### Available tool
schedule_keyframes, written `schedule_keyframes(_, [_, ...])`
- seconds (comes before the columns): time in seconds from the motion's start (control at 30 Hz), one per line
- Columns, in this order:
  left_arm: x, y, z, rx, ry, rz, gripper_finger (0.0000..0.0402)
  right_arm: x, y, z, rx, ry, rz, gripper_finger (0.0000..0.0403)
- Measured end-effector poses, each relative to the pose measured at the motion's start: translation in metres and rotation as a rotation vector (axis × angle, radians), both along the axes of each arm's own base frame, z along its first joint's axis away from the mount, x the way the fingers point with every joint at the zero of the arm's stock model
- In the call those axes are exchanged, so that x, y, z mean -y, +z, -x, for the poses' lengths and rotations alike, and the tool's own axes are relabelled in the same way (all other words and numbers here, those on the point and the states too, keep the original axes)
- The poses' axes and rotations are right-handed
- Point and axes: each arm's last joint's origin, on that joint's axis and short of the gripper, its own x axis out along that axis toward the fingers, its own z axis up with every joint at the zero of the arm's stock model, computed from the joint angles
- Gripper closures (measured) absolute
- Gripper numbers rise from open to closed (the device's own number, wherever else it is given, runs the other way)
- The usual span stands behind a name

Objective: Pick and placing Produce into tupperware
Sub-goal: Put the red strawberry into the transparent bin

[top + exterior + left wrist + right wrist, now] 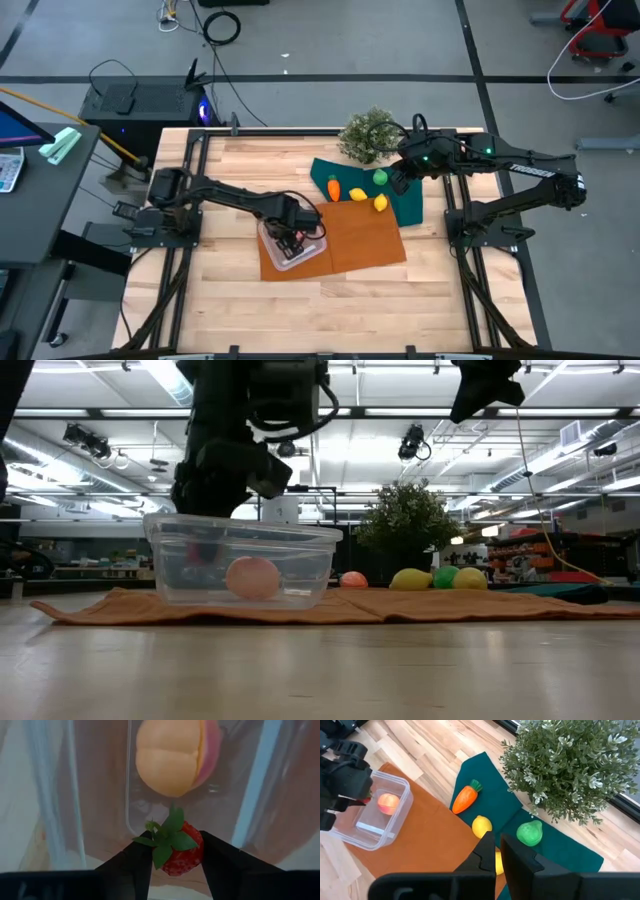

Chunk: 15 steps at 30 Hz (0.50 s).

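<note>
One pale peach-red round fruit (252,577) lies in the clear square plastic tupperware (320,556); the left pincer (172,857), pinching a small red strawberry (182,851), hangs over it. The orange carrot (465,797), two yellow lemons (481,826) and the green pear-shaped fruit (529,833) wait on the dark green cloth (485,775) to the right, under the right pincer (493,851), which is shut.

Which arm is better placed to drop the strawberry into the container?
Left: its end effector already holds the strawberry over the container. The right end effector is shut, hovering above the lemons.

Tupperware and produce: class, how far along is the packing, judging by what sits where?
Done: the peach lies inside the tupperware. In hand: the left gripper holds a strawberry over the tupperware. Left: the carrot, two lemons and the green fruit lie on the cloths by the plant. The right gripper hangs shut above them, empty.
</note>
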Motion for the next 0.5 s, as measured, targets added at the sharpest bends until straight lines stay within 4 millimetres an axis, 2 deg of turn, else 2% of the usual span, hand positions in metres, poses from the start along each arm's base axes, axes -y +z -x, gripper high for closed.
schedule_keyframes(0.13, [0.001,-0.005,-0.001,-0.013,-0.005,-0.025,0.0254,0.0,0.0,0.0,0.0,0.0,0.0,0.0402])
schedule_keyframes(0.37, [0.0,-0.013,-0.003,-0.034,-0.006,-0.06,0.0239,0.0,0.0,0.0,0.0,0.001,0.0,0.0402])
schedule_keyframes(0.5, [0.0,-0.013,-0.004,-0.028,-0.014,-0.065,0.0249,0.0,0.0,0.0,-0.001,0.003,0.002,0.0402])
